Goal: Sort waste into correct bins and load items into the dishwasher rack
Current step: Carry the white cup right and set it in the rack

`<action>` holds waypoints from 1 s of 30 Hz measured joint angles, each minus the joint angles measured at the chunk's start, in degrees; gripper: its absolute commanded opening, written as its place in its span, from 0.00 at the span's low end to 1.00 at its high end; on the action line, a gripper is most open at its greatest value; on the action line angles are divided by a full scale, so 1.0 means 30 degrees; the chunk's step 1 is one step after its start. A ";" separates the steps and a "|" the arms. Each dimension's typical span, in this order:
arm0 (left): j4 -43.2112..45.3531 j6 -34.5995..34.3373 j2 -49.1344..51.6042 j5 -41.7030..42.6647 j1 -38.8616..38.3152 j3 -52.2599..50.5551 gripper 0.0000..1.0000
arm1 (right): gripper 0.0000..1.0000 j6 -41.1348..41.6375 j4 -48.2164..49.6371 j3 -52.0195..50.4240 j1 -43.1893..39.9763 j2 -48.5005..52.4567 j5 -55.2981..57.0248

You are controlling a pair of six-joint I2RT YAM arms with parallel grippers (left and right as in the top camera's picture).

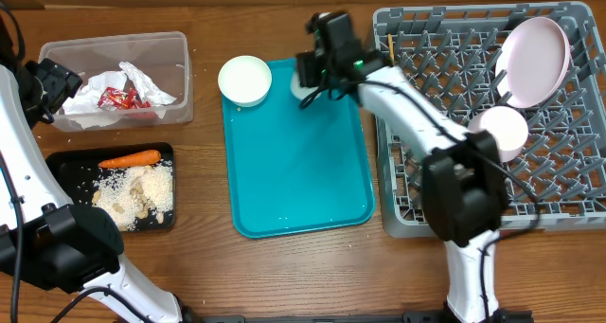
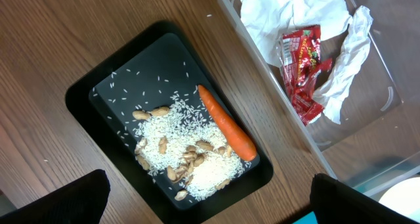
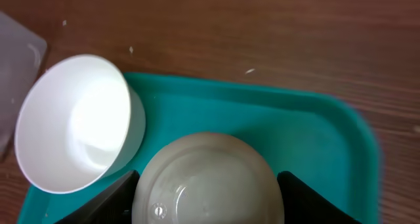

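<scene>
The small white cup (image 3: pixel 205 161) hangs over the far edge of the teal tray (image 3: pixel 315 132), the right gripper (image 3: pixel 207 188) clamped on its sides, with a white bowl (image 3: pixel 75 122) just beside it. The left gripper (image 2: pixel 210 207) hangs with fingers spread wide and empty above the black tray (image 2: pixel 98 86) – carrot (image 2: pixel 226 122) and rice (image 2: pixel 164 129) lie inside

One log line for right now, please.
right gripper: shut on small cup, over teal tray | left gripper: open, empty | rack: plate, bowl | pending: second bowl
</scene>
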 measured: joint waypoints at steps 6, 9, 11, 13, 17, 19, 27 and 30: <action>0.0007 0.0000 0.0000 0.0000 0.0000 -0.0007 1.00 | 0.25 0.0029 -0.1333 0.0007 -0.2229 -0.3781 -0.0044; 0.0000 0.0000 0.0000 0.0000 0.0000 -0.0007 1.00 | 0.25 0.0022 -0.2004 0.0131 -0.3920 -0.5712 0.0029; 0.0000 0.0000 0.0000 0.0000 0.0000 -0.0007 1.00 | 0.25 -0.0044 -0.2543 0.0379 -0.5435 -0.6608 0.0153; 0.0000 0.0000 0.0000 0.0000 0.0000 -0.0007 1.00 | 0.25 -0.0197 -0.3184 0.0568 -0.6958 -0.6987 0.0233; 0.0000 0.0000 0.0000 0.0000 0.0000 0.0000 1.00 | 0.25 -0.0408 -0.4371 0.0583 -0.8976 -0.6645 0.0503; 0.0000 0.0000 0.0000 0.0000 0.0000 -0.0007 1.00 | 0.25 -0.0568 -0.4510 0.0554 -0.9617 -0.6200 0.0532; 0.0000 0.0000 0.0000 0.0000 0.0000 -0.0007 1.00 | 0.39 -0.0969 -0.4510 0.0175 -1.1132 -0.4269 0.1698; 0.0000 0.0000 0.0000 0.0000 0.0000 -0.0007 1.00 | 0.75 -0.0984 -0.4590 0.0095 -1.1562 -0.3810 0.2004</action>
